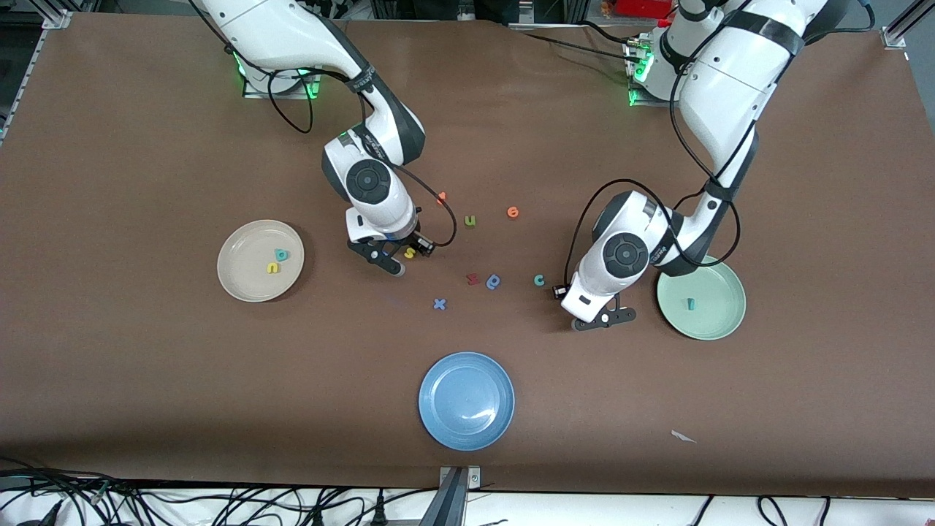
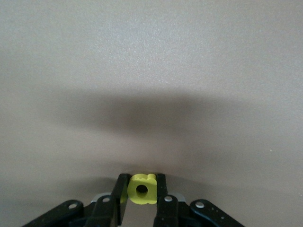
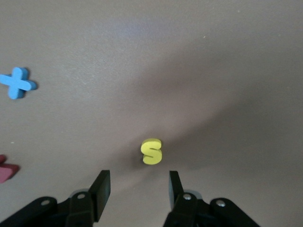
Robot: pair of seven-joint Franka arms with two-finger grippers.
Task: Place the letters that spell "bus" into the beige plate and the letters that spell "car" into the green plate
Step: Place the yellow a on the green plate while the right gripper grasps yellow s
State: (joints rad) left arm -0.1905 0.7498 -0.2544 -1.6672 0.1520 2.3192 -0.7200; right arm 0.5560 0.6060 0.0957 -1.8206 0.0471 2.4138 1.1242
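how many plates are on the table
3. The beige plate lies toward the right arm's end, the green plate toward the left arm's end, and a blue plate sits between them, nearest the front camera.

A brown table carries a cream-beige plate with teal and yellow foam letters, a pale mint-green plate with a teal letter, a glossy blue plate, and a blue foam cross.
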